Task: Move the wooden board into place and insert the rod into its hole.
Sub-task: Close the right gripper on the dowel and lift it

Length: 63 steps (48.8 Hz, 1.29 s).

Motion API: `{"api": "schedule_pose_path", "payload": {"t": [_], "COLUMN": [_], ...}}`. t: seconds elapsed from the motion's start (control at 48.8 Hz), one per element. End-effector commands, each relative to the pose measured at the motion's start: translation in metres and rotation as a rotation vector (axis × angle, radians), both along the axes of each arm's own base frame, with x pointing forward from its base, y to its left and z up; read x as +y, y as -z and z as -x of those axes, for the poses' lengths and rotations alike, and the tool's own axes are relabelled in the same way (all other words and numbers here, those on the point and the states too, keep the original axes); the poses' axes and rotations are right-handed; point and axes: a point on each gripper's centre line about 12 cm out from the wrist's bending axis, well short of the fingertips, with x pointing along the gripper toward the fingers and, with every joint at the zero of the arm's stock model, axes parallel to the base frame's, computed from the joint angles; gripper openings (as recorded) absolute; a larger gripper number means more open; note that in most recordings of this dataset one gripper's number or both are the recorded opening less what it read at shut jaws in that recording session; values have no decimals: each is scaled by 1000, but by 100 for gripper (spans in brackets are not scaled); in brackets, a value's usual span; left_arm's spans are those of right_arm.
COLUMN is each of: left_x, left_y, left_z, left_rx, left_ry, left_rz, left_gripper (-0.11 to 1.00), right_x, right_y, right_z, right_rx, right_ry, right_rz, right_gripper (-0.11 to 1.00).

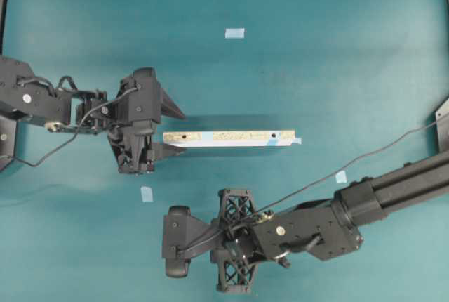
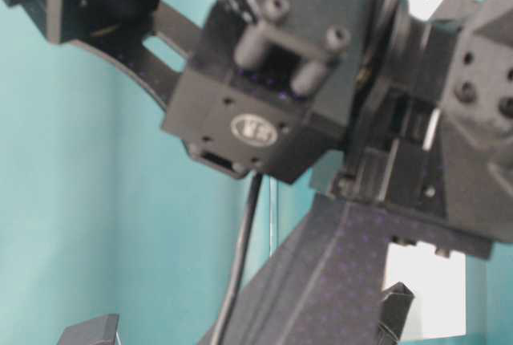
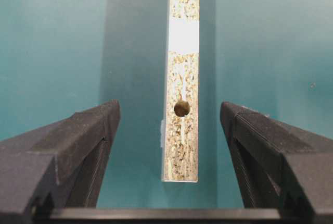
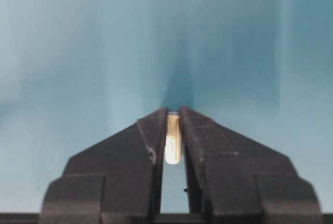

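The wooden board (image 1: 228,138) lies left to right mid-table, speckled face up, with a dark hole (image 1: 184,135) near its left end and a light-blue patch at its right end. My left gripper (image 1: 177,132) is open, one finger on each side of the board's left end, not touching it. In the left wrist view the board (image 3: 182,146) runs away from the open gripper (image 3: 167,107), and the hole (image 3: 181,108) sits level with the fingertips. My right gripper (image 4: 173,117) is shut on the rod (image 4: 173,139), a short cream peg. The right arm (image 1: 316,228) hovers in front of the board.
Pale-blue tape squares lie at the back (image 1: 234,33), front left (image 1: 146,194) and front right (image 1: 341,176). A second dark dot (image 1: 272,135) marks the board near its right end. A black arm housing (image 2: 264,80) blocks most of the table-level view.
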Motion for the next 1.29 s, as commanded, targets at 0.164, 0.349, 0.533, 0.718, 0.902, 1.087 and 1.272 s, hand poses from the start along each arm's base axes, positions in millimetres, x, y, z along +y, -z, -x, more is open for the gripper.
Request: {"api": "schedule_pose_path", "payload": {"t": [0.164, 0.349, 0.533, 0.718, 0.902, 1.087, 1.272], "left_x": [1, 1, 1, 1, 1, 1, 1], "left_y": [-7, -7, -7, -7, -7, -8, -8], "left_z": [-3, -3, -3, -3, -4, -4, -4], "left_rx": [-26, -26, -23, -23, -23, -26, -25], "left_ry": [-3, -4, -5, -6, -7, -8, -9], "left_rz": [0, 1, 3, 4, 5, 6, 7], "left_gripper": [76, 76, 76, 76, 76, 76, 76], "right_x": [8, -4, -20, -42, -66, -93, -122], "right_y": [-29, -67, -104, -133, -152, -164, -164], "right_z": [-4, -5, 1, 14, 28, 50, 74], "right_rx": [-76, -168, -228, -280, -325, -363, -445], "right_ry": [-36, -81, -66, -34, -7, 15, 53], "right_rz": [4, 85, 95, 86, 86, 95, 72], "right_gripper": [10, 10, 10, 10, 10, 10, 10]}}
